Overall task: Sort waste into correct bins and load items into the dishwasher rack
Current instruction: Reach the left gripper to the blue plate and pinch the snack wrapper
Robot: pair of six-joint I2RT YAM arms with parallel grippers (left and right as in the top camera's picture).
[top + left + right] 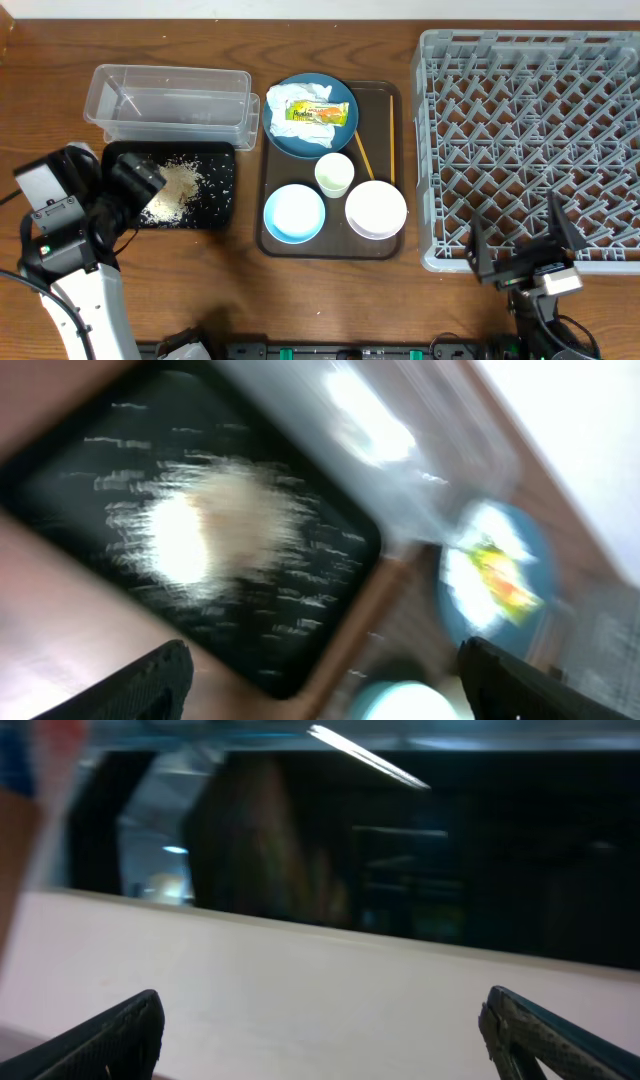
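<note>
left gripper (138, 183): released, empty, hovering at the black tray (224, 214).
rice scraps (176, 190): just ahead of it, in that tray, so i judge the food waste sorted.
wrapper (320, 112): farther ahead, on the blue plate (298, 146).
right gripper (521, 246): wide, empty, over the rack (530, 130) edge, waiting for dishes.

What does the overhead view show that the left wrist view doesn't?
Only overhead: the white bowl, chopsticks, and the right pincer, open. Only left wrist: a blurred close look out between the left pincer's spread tips. Both: the black tray with rice scraps, the clear tub, the blue plate with the wrapper.
</note>
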